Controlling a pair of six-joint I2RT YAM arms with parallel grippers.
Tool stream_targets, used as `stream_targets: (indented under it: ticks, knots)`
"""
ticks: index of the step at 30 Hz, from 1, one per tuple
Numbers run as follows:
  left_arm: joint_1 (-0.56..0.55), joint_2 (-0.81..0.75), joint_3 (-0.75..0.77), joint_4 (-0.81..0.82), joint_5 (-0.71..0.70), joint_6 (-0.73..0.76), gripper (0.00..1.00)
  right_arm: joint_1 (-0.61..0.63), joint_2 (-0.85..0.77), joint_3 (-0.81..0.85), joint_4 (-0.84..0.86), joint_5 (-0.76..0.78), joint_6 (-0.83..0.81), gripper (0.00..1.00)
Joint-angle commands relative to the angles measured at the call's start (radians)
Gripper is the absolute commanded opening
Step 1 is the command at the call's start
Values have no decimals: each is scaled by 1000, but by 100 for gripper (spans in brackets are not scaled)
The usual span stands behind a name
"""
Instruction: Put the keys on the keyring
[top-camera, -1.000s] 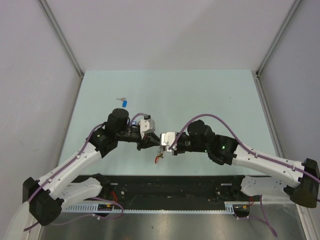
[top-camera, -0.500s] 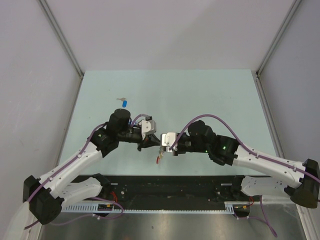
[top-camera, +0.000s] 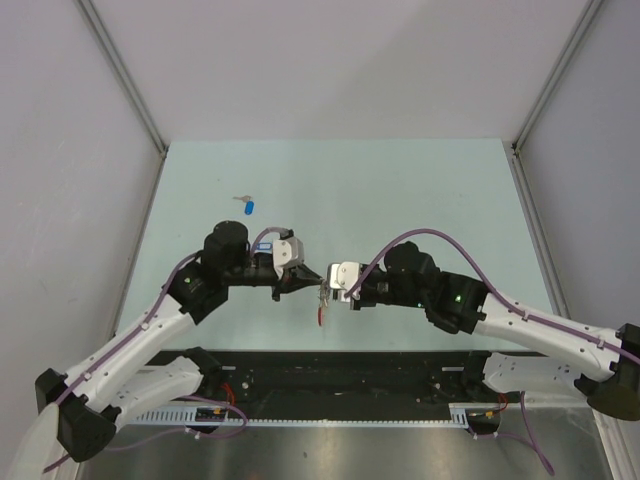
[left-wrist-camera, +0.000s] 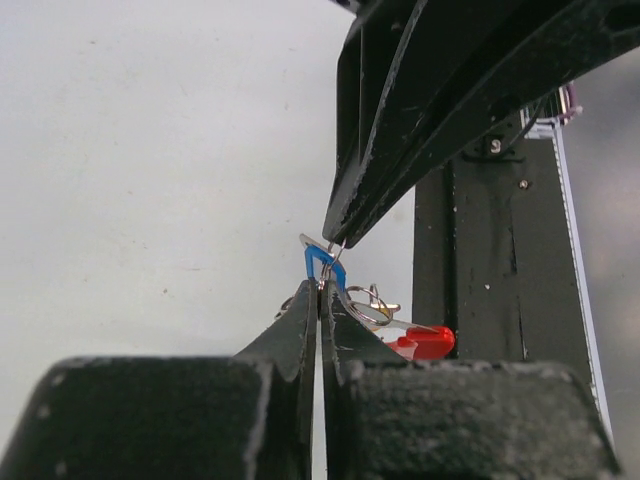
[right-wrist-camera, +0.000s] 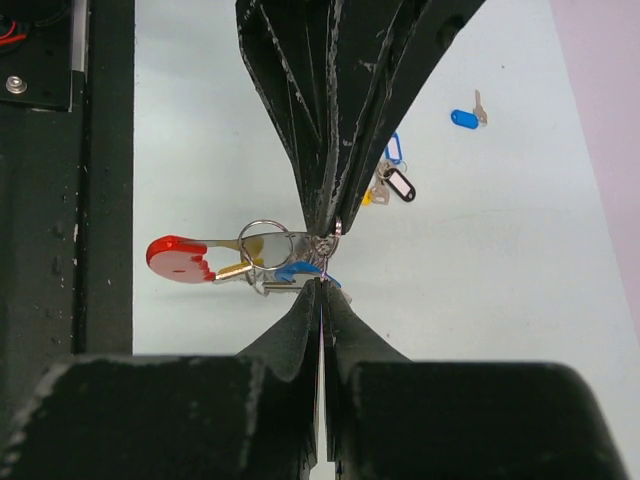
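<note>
Holding large red-plastic-and-metal-link keyring (right-wrist-camera: 178, 258), seemingly: left end effector (left-wrist-camera: 320, 286) pinched shut on its metal loop, right end effector (right-wrist-camera: 320, 284) clamped on ring. Next: getting keys onto ring.

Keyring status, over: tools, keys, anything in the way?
Right tool shut on red-and-silver keyring. Left tool shut, tip against it. Blue-tagged silver key loose on table. Nothing blocking.

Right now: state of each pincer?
Left pincer: closed, pinching what looks like the keyring's metal ring.
Right pincer: closed, apparently on the metal part of the keyring.
</note>
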Motion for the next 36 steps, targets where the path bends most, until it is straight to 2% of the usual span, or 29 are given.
stream_targets:
  ticks: [1, 11, 20, 23, 31, 33, 34, 36]
  knots:
    - [6, -51, -14, 93, -65, -74, 0, 3, -23, 21, -12, 25, 47, 0]
    - [6, -108, -64, 219, -169, -172, 1, 31, -8, -24, 112, 13, 97, 0]
    - [6, -161, -132, 350, -237, -275, 0, 51, 41, -27, 198, 88, 117, 0]
    - [6, -171, -144, 371, -232, -287, 0, 51, 54, -28, 226, 143, 124, 0]
    - [6, -184, -159, 365, -279, -312, 0, 51, 57, -28, 241, 164, 141, 0]
    - [6, -200, -161, 353, -315, -304, 13, 45, 47, -28, 241, 192, 140, 0]
    - [6, -204, -162, 344, -325, -296, 23, 43, 44, -28, 240, 197, 139, 0]
    - [6, -229, -164, 333, -367, -296, 30, 33, 29, -27, 234, 198, 140, 0]
